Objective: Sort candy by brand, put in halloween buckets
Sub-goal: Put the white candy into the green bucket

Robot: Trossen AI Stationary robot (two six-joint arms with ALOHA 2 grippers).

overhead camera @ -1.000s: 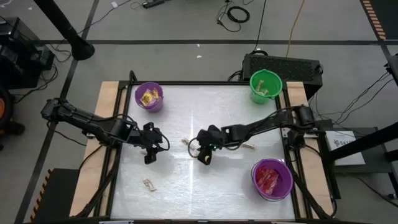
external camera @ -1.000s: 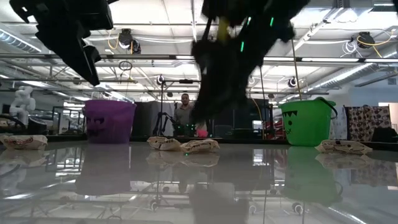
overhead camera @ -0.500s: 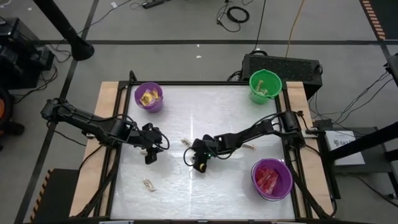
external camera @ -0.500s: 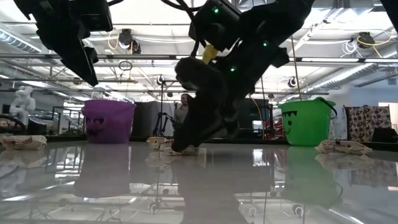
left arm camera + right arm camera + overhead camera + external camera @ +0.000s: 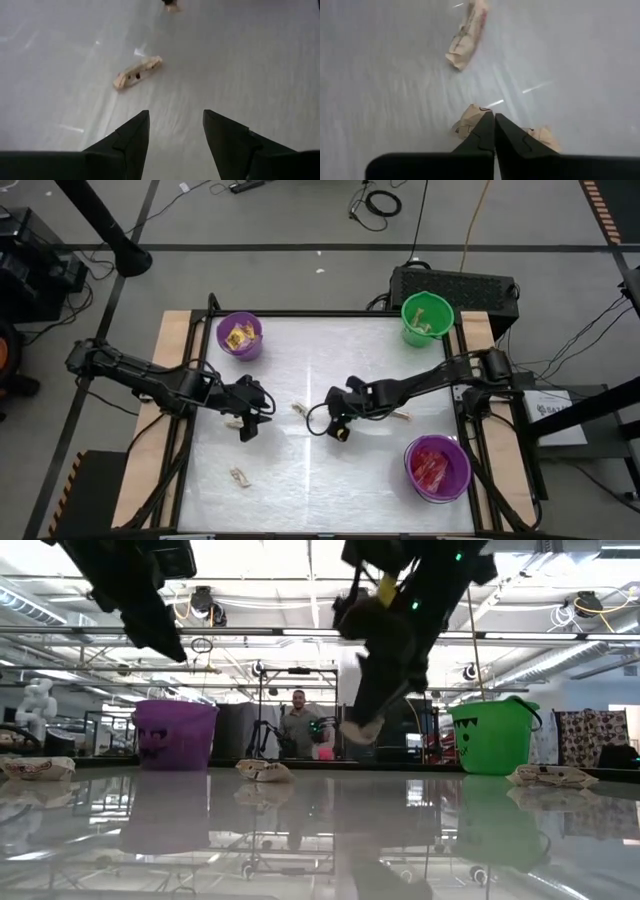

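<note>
The right gripper (image 5: 338, 431) hangs above the table's (image 5: 330, 480) middle, pinching a tan candy (image 5: 357, 730); its arm reaches in from the right edge.

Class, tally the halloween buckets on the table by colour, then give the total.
Purple buckets: 2
Green bucket: 1
Total: 3
</note>
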